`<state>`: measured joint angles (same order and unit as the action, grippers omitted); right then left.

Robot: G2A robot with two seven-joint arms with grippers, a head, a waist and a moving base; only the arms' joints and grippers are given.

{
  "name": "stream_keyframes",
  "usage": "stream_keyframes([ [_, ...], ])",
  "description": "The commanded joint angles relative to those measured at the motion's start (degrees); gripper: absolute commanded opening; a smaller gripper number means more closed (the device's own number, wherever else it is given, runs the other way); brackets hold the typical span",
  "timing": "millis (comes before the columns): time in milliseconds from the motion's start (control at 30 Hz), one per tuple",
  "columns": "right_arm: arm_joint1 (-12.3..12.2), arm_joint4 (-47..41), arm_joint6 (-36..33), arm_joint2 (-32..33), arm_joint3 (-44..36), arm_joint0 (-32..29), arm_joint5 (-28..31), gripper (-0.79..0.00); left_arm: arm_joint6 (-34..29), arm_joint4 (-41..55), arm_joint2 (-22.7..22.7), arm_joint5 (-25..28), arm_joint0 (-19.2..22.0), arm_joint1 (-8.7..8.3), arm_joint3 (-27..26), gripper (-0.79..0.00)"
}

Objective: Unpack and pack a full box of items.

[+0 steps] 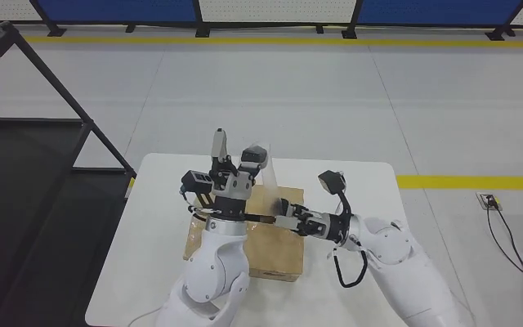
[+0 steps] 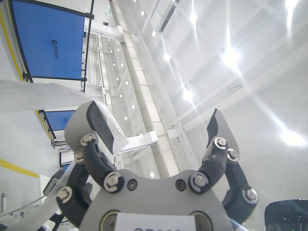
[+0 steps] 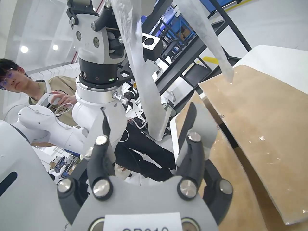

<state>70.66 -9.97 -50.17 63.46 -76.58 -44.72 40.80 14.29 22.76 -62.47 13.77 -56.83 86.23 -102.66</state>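
A brown cardboard box sits in the middle of the white table; its top flaps lie folded down nearly flat, with a narrow gap between them. My left gripper is raised above the box's far left corner and points up, open wide. A translucent plastic film drapes over one of its fingers and hangs down toward the box. The film's strips dangle in front of my right gripper, which is open and level at the box's right side, with nothing between its fingers.
A black metal rack stands just left of the table. Bare table surface lies left of the box and along the far edge. Grey floor with a yellow line lies beyond.
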Motion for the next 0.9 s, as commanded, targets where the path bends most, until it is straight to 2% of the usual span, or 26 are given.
stream_keyframes([
  [0, 0.0, 1.7, 1.5, -0.1, -0.5, -0.1, -0.5, -0.785, -0.1, 0.0, -0.1, -0.1, 0.1, 0.15, 0.2, 0.0],
  [500, -0.7, 3.5, 4.3, 2.6, -3.1, -0.3, -3.0, -0.785, -1.0, -0.6, -2.6, -0.6, -0.4, 0.88, 0.3, 0.0],
  [667, -1.5, 3.8, 3.5, 5.4, -7.8, -0.8, -7.5, -0.785, -2.6, -1.3, -4.2, -2.5, -2.0, 0.74, -0.4, 0.0],
  [867, -2.2, 7.3, 2.2, 7.6, -14.7, 0.4, -15.1, -0.785, -5.1, -1.9, -6.9, -4.0, -6.3, 0.28, -2.1, 0.0],
])
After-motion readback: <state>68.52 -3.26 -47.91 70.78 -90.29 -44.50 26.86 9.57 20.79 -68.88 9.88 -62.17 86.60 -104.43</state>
